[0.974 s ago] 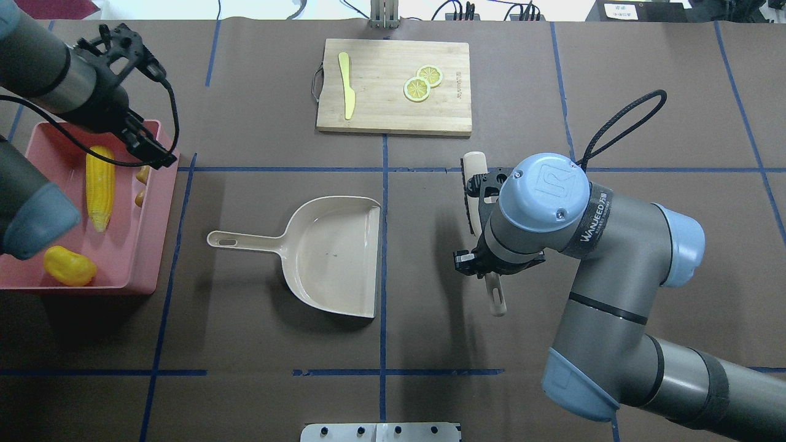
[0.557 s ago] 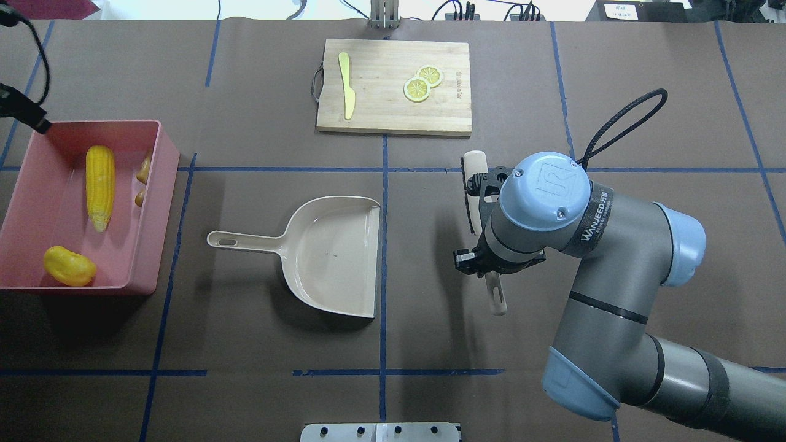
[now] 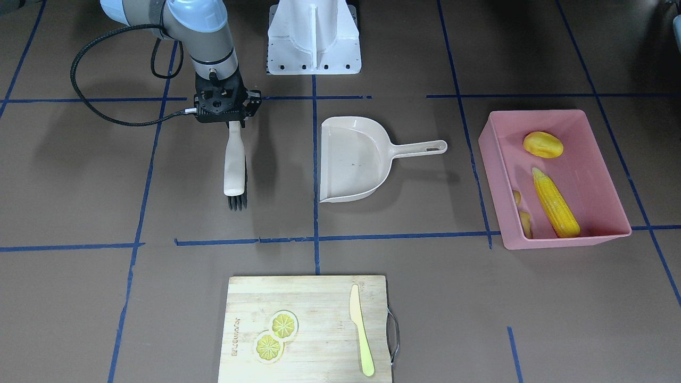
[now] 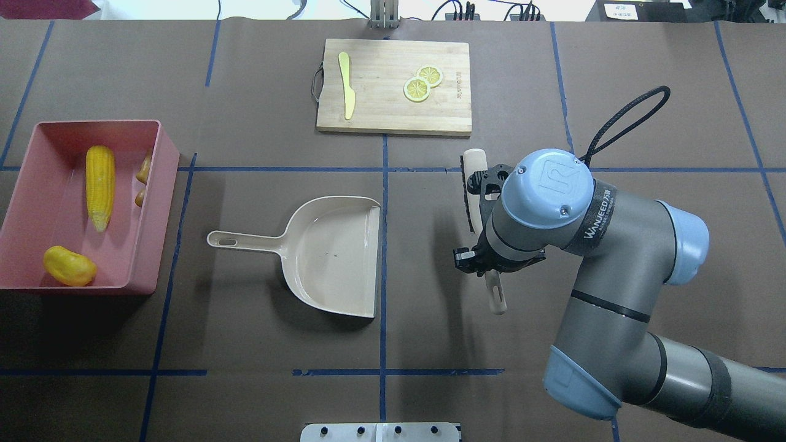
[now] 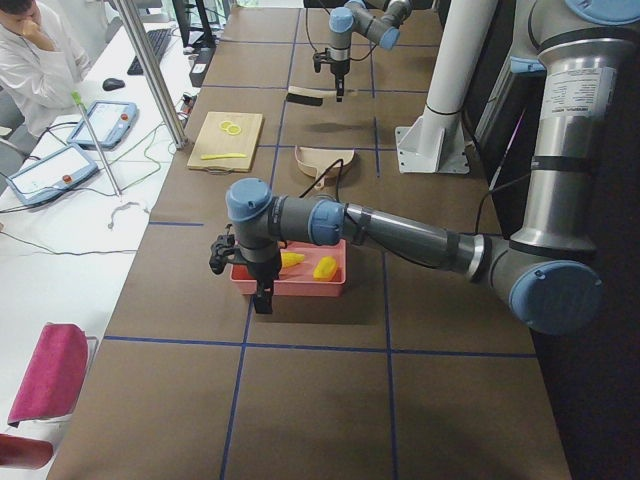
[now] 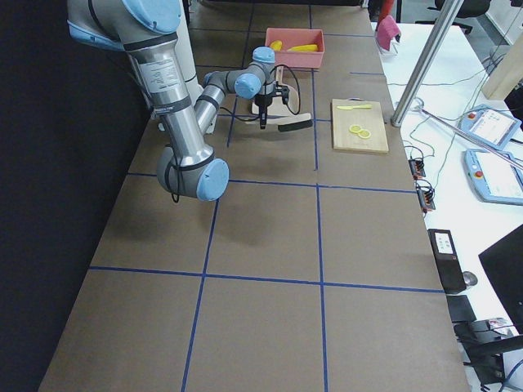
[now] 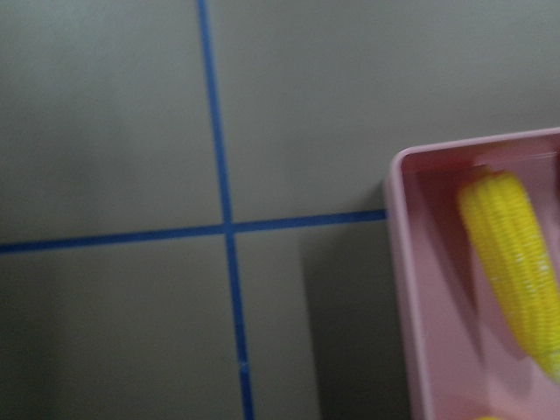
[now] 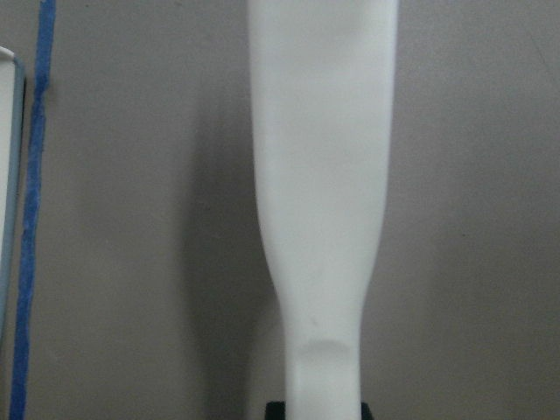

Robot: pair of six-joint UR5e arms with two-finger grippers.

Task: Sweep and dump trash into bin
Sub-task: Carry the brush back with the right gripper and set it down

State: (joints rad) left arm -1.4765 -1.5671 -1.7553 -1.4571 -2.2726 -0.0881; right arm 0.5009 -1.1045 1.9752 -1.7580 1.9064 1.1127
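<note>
The pink bin (image 4: 161, 184) stands at the table's left end. In it lie the trash pieces: a corn cob (image 4: 100, 184), a rounded yellow lump (image 4: 69, 266) and a tan ginger root (image 4: 143, 178). The beige dustpan (image 4: 331, 255) rests empty on the table at mid-left. My right gripper (image 3: 227, 114) is shut on the handle of a white brush (image 3: 234, 170), whose dark bristles point down at the table. My left gripper (image 5: 262, 298) hangs just outside the bin's outer end; I cannot tell if it is open or shut. The left wrist view shows the bin's corner (image 7: 402, 262) and the corn (image 7: 516, 254).
A wooden cutting board (image 4: 393, 116) lies at the far middle of the table, with a pale knife (image 4: 347, 86) and two lemon slices (image 4: 422, 83) on it. Blue tape lines cross the brown table cover. A person sits at a side desk (image 5: 40, 60).
My left arm has pulled back from above the bin and left the overhead view on its left side. The right arm and the brush have barely moved.
</note>
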